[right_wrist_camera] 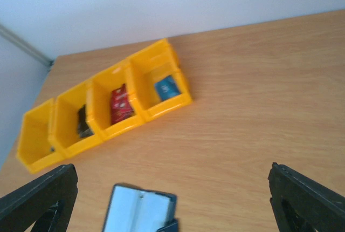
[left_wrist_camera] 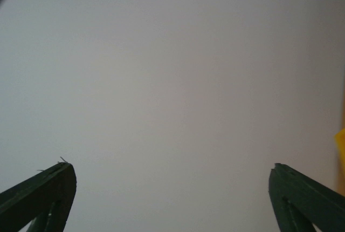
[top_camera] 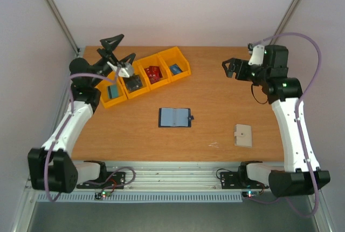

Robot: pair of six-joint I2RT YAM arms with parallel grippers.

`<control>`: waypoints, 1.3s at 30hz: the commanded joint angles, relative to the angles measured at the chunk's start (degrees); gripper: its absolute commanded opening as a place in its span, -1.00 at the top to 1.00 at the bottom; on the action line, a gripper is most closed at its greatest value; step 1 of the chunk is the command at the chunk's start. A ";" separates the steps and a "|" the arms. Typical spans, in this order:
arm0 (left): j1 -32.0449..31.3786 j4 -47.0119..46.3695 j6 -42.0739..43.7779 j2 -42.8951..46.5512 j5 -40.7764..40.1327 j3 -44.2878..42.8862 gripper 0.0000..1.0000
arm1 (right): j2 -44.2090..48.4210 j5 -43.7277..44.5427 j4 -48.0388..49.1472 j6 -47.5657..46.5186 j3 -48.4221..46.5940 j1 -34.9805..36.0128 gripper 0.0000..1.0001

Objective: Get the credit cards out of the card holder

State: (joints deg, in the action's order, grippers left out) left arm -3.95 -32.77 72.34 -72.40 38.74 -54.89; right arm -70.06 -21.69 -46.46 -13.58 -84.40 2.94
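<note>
The card holder (top_camera: 175, 117) lies open and flat mid-table, navy with light blue-grey pockets and its tab to the right. It also shows in the right wrist view (right_wrist_camera: 139, 210). No card shows in its pockets. Red credit cards (top_camera: 153, 73) and a blue card (top_camera: 175, 69) lie in the yellow bins, as the right wrist view shows for the red cards (right_wrist_camera: 121, 104) and the blue card (right_wrist_camera: 167, 88). My left gripper (top_camera: 119, 51) is open and raised over the bins, facing the wall (left_wrist_camera: 172, 164). My right gripper (top_camera: 232, 69) is open and empty, high at the back right (right_wrist_camera: 171, 170).
A row of yellow bins (top_camera: 161, 59) runs diagonally at the back left; the two leftmost hold a teal card (top_camera: 113, 91) and a dark card (top_camera: 135, 83). A beige square pad (top_camera: 242, 135) lies at the front right. White walls enclose the table.
</note>
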 commanded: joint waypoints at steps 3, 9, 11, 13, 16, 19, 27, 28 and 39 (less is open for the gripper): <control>-0.71 39.28 -48.35 7.83 -18.32 -8.87 -0.99 | 8.27 13.41 7.74 -3.89 12.27 -1.81 -0.97; 0.23 39.58 -76.28 17.16 -33.99 3.68 -0.99 | 17.91 24.58 23.81 -5.25 29.50 -1.97 -0.97; 1.45 38.53 -82.17 19.19 -37.40 8.56 -0.99 | 19.98 28.22 29.70 -5.81 35.33 -1.94 -0.97; 1.98 35.78 -84.73 20.48 -42.66 14.68 -0.99 | 20.94 30.81 35.75 -6.49 40.77 -1.94 -0.97; 2.17 28.05 -87.06 20.98 -51.94 22.26 -0.99 | 19.90 31.12 44.84 -7.95 48.40 -1.96 -0.97; 2.27 19.06 -84.64 19.62 -54.02 28.79 -0.99 | 16.59 30.81 56.91 -10.04 55.62 -1.92 -0.97; 2.36 -6.69 -69.48 9.93 -39.52 41.04 -0.99 | -5.33 32.52 98.64 -12.89 70.83 -2.05 -0.97; 2.41 -7.26 -68.58 8.56 -37.61 41.35 -0.99 | -8.42 31.87 103.40 -12.63 71.54 -2.02 -0.97; 3.05 -14.05 -77.57 -10.12 -52.19 33.77 -0.99 | -21.73 23.33 109.82 -14.06 67.77 -2.14 -0.97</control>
State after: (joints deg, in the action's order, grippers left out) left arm -1.58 -36.40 -3.29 -77.06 -8.56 -19.03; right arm -92.84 6.37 60.90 -25.69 -12.93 1.17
